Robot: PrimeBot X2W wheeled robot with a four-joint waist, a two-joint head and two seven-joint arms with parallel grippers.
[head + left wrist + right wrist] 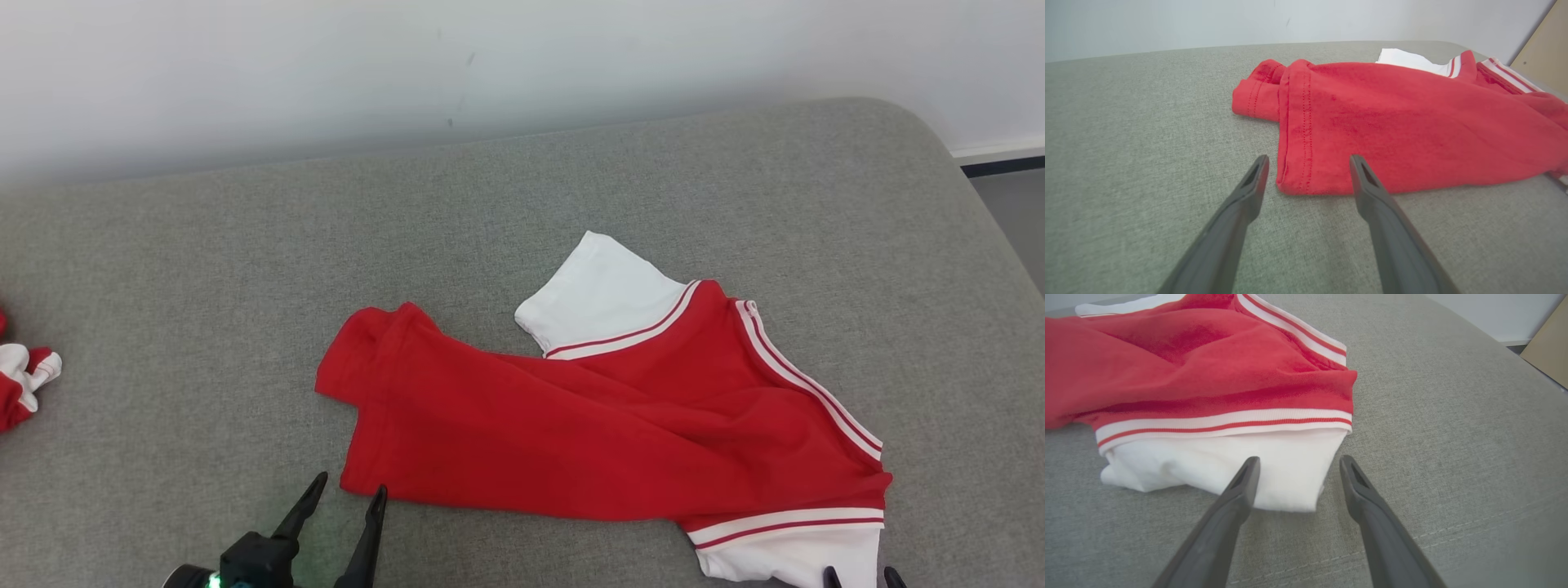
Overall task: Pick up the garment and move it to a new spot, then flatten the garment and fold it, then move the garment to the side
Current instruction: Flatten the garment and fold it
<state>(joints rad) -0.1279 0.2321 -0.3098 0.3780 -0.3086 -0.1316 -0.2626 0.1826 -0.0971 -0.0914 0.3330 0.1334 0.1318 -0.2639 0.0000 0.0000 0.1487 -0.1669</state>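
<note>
Bright even light, soft shadows, sharp focus

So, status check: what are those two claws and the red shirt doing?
Left gripper open by red hem. Right gripper open by white sleeve. Garment rumpled, unheld, on grey cushion. Another red-white cloth far left, well aside.

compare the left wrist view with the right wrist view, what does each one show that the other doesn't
Left wrist view: the open left gripper pointing at the stitched hem at the garment's red corner.
Right wrist view: the open right gripper pointing at the near white sleeve, just below its striped band.
Both: the red shirt body, the grey cushion under it and the white wall behind.
</note>
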